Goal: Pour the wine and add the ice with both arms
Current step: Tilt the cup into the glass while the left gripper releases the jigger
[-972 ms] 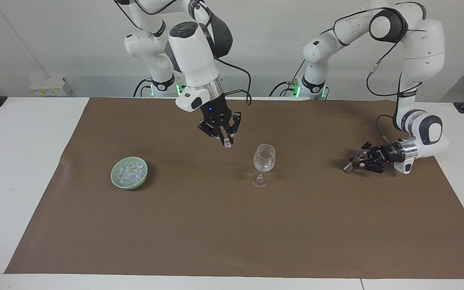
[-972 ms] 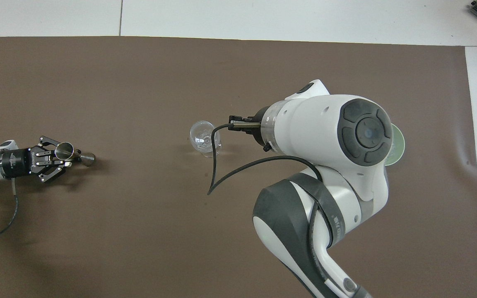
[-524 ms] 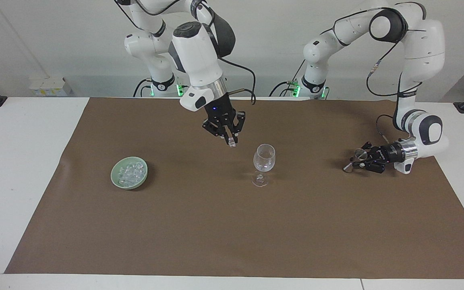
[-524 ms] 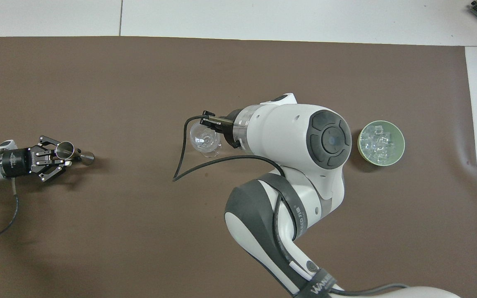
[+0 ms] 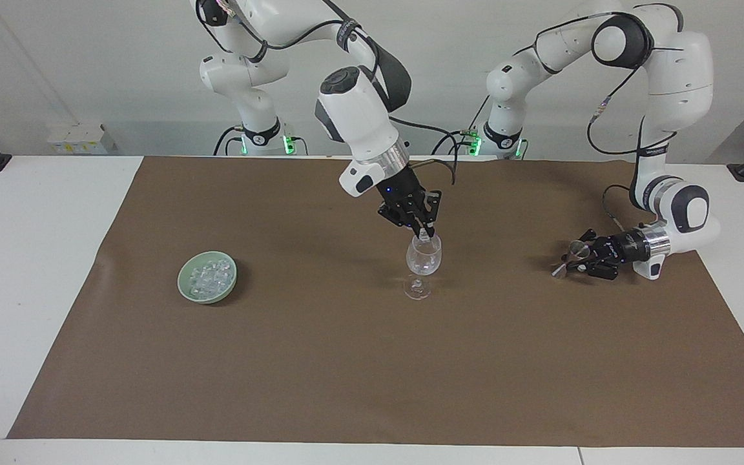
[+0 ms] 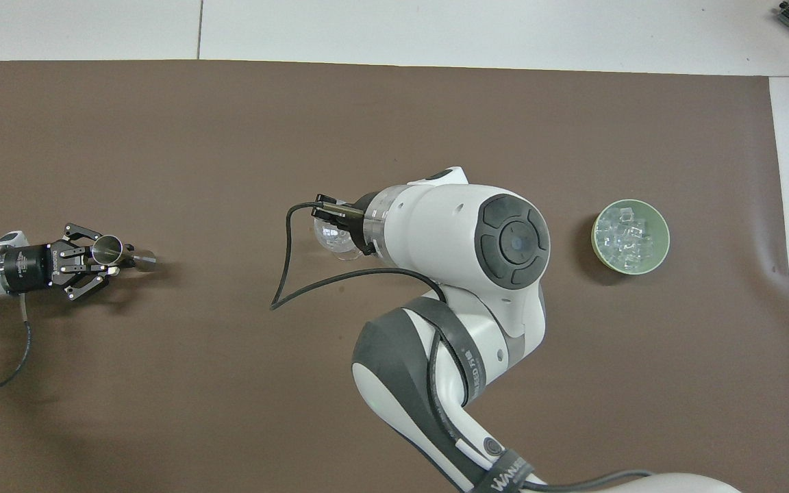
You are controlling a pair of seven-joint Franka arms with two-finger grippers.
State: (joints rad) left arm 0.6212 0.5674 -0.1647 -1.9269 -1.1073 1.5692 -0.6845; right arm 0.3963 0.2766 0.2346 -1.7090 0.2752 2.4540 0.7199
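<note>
A clear stemmed glass stands mid-table on the brown mat. My right gripper hangs right over its rim, shut on a small ice cube. More ice fills the pale green bowl toward the right arm's end. Low over the mat at the left arm's end, my left gripper lies level, opening around a small metal jigger. No wine shows in either view.
The brown mat covers most of the white table. The right arm's white forearm reaches across the middle and hides the mat beneath it in the overhead view. A black cable loops from its wrist.
My right gripper has carried the ice cube sideways from beside the glass to over its rim. The left gripper and jigger have stayed in place.
</note>
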